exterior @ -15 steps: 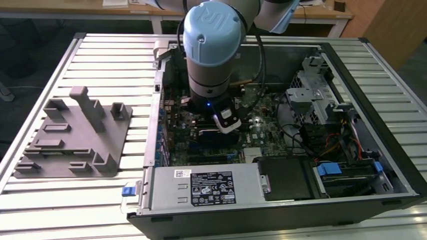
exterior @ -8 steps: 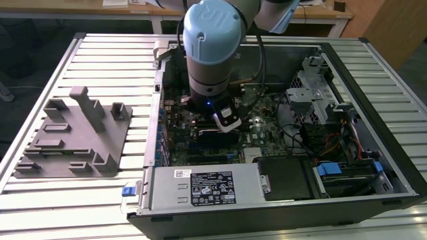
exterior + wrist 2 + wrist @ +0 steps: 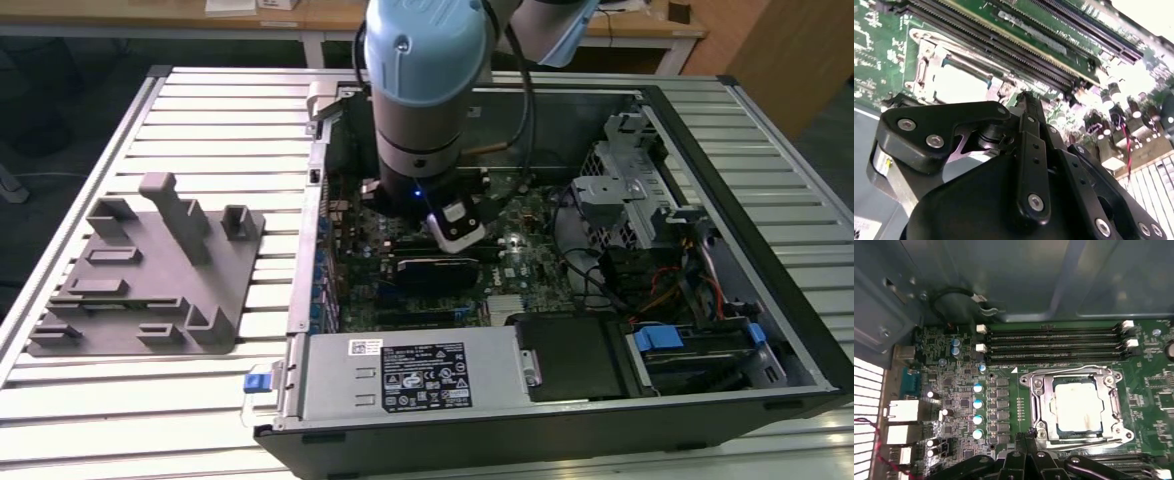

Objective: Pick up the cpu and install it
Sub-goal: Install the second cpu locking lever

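The cpu (image 3: 1076, 406) lies flat inside the socket's metal frame (image 3: 1035, 390) on the green motherboard (image 3: 1149, 385). The black pincer (image 3: 1027, 436) has its fingertips together, just beside the frame's corner. Memory slots (image 3: 1054, 344) run beyond the socket.

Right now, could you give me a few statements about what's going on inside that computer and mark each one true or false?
1. The cpu lies inside the metal frame of the socket on the motherboard. True.
2. The cpu sits on the grey tray. False: in the exterior view no chip shows on the tray, which stands outside the computer case, on the exterior view's left.
3. The tool is beside a corner of the socket frame. True, in the first wrist view.
4. The memory slots next to the socket are filled with modules. False: they look empty.
5. The arm reaches down into the open case. True.
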